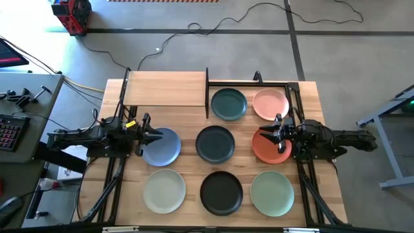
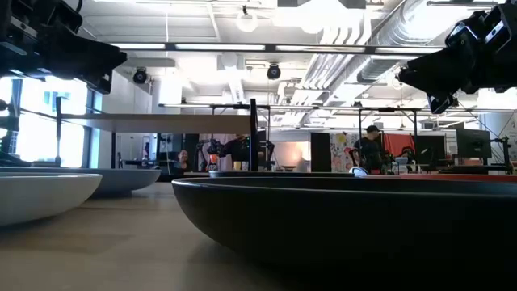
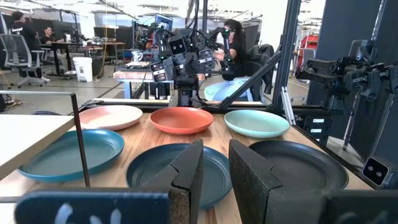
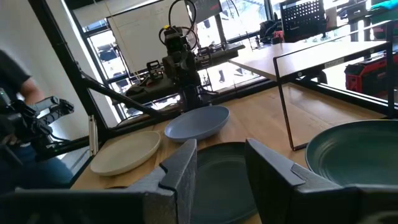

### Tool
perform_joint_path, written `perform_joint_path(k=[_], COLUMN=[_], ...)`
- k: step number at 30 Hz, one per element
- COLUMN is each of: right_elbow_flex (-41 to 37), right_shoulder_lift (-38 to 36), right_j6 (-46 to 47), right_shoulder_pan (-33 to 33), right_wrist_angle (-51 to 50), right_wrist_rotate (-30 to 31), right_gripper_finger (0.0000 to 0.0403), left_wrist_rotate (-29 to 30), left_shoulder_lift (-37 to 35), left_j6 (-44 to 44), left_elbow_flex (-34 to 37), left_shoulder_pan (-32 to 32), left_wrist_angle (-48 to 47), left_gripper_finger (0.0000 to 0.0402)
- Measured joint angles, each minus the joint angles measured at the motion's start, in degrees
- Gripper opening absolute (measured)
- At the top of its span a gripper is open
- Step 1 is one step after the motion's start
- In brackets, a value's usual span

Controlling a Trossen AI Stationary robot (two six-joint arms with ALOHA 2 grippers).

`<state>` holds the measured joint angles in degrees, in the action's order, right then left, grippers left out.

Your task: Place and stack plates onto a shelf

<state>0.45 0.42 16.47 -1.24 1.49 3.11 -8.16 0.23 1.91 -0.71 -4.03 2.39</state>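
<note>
High view, left pincer (image 1: 155, 136) spread over blue plate (image 1: 163, 146), right pincer (image 1: 270, 134) apparently spread.

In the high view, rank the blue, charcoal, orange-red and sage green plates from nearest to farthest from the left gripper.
1. Blue plate: directly at the left gripper, under its open fingers.
2. Charcoal plate: table centre, next one across.
3. Orange-red plate: right side, under the right gripper.
4. Sage green plate: front right corner, marginally farther than the orange-red.
</note>
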Motion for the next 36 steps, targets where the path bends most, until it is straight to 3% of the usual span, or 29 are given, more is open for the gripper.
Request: perform_joint_path(k=[26, 36], right_elbow_flex=[0.0, 0.01], right_shoulder_lift=[-0.01, -0.01], right_j6=[0.0, 0.0], right_shoulder_pan=[-0.01, -0.02], right_wrist_angle=[0.0, 0.01], right_wrist_rotate=[-0.01, 0.0], right_gripper_finger=[0.0124, 0.0124], left_wrist_rotate=[0.22, 0.2], left_shoulder_lift=[0.0, 0.02], left_j6=[0.31, 12.58], left_elbow_flex=[0.0, 0.0], left_shoulder_pan=[-0.02, -0.02], left_wrist_angle=[0.59, 0.94], left_gripper_finger=[0.0066, 0.0066])
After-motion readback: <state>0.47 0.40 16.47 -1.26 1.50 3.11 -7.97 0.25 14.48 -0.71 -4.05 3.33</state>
